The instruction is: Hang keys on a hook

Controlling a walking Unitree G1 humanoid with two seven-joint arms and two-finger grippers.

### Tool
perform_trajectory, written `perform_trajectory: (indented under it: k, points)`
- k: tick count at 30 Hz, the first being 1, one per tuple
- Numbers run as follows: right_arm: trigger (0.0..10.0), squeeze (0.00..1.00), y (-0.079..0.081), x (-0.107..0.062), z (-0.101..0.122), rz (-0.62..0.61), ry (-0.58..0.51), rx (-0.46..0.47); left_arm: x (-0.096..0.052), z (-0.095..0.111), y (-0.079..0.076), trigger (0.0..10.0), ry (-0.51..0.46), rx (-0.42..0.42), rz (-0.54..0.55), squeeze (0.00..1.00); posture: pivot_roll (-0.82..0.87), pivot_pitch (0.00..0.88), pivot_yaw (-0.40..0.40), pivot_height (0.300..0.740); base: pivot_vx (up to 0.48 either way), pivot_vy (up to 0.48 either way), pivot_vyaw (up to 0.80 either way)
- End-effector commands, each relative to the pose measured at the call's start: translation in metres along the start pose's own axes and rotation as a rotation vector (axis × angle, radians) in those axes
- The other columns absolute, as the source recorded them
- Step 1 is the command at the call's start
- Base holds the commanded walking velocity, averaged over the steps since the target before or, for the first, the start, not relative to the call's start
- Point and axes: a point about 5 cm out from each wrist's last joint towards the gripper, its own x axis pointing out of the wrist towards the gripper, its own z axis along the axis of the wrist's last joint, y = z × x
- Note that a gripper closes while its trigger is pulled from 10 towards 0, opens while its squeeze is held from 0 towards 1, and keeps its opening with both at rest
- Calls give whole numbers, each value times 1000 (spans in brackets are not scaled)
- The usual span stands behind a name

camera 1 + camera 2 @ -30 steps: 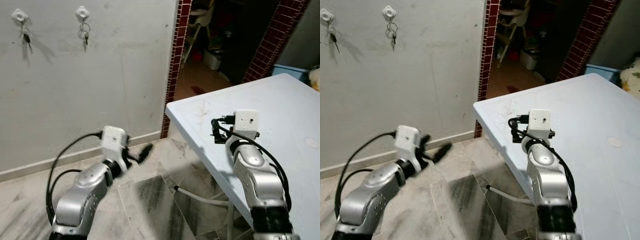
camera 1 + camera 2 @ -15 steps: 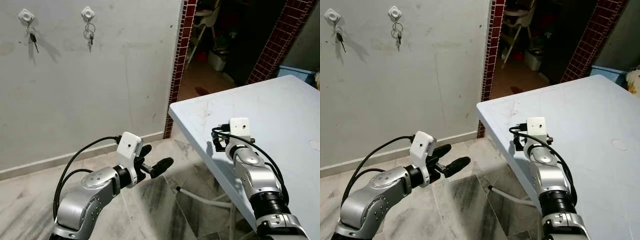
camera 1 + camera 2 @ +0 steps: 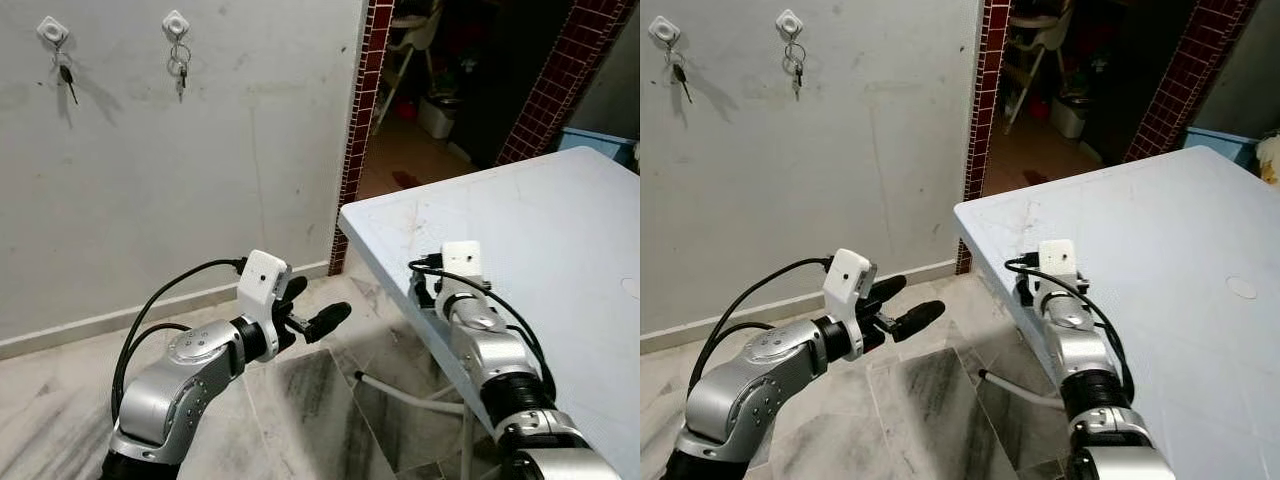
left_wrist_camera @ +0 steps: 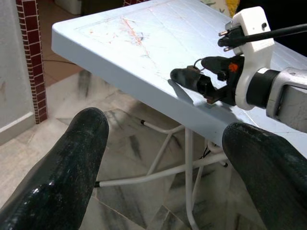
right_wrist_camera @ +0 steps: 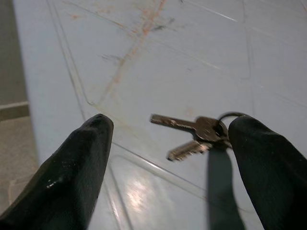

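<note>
My right gripper (image 5: 163,158) is wide open over the keys (image 5: 201,132) on the white surface (image 3: 560,220). Next: go down, pinch them. Left gripper (image 3: 312,315) open, idle.

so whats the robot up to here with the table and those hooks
It is going for a bunch of keys lying on the white table. The right gripper is open over the table's near corner, fingers either side of the keys, not yet closed. The left gripper hovers open above the floor. On the wall, two hooks already carry keys.
</note>
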Motion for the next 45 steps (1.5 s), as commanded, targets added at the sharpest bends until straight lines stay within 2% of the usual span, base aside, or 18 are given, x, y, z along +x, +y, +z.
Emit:
perform_trajectory:
  k: [1,6,8,11,16,17,18,23,29,32,36,41,45]
  points:
    - [0,0,-1,2,5,-20,-15,6,1,3,-2,10000,-5,10,-7,0,162,0,-56,740,0,0,0]
    - [0,0,3,3,4,-20,-11,20,0,2,-2,10000,-1,9,-3,0,164,3,-57,740,0,0,0]
    - [0,0,1,3,6,-62,-35,-9,1,2,-2,10000,-3,9,-2,0,165,3,-57,740,0,0,0]
    - [0,0,3,2,12,-65,-67,48,1,2,-2,10000,-4,8,-1,0,164,3,-55,740,0,0,0]
    - [78,0,3,3,9,-98,-40,51,2,2,-3,10000,-2,12,-3,0,164,3,-55,740,0,0,0]
    - [7412,0,1,4,8,-133,-27,63,3,3,-3,10000,-2,11,0,0,164,2,-55,740,0,0,0]
    - [10000,0,1,4,8,-144,-26,68,3,3,-3,10000,-3,11,1,0,164,2,-55,740,0,0,0]
    - [10000,0,5,3,14,-169,-50,86,3,2,-3,10000,-6,12,5,0,163,0,-56,740,0,0,0]
    - [10000,0,18,5,15,-109,-29,120,4,1,-5,10000,0,15,2,0,165,0,-57,740,0,0,0]
    - [10000,0,16,5,8,-166,31,126,4,1,-5,10000,1,17,5,0,165,0,-57,740,0,0,0]
    - [10000,0,16,5,7,-205,64,188,5,0,-3,10000,5,19,14,0,167,0,-61,740,0,0,0]
    - [10000,0,11,6,16,-254,2,227,4,1,-3,10000,3,22,19,0,175,0,-64,740,0,0,0]
    - [10000,0,9,7,19,-244,-16,223,4,1,-2,10000,2,22,21,0,175,0,-64,740,0,0,0]
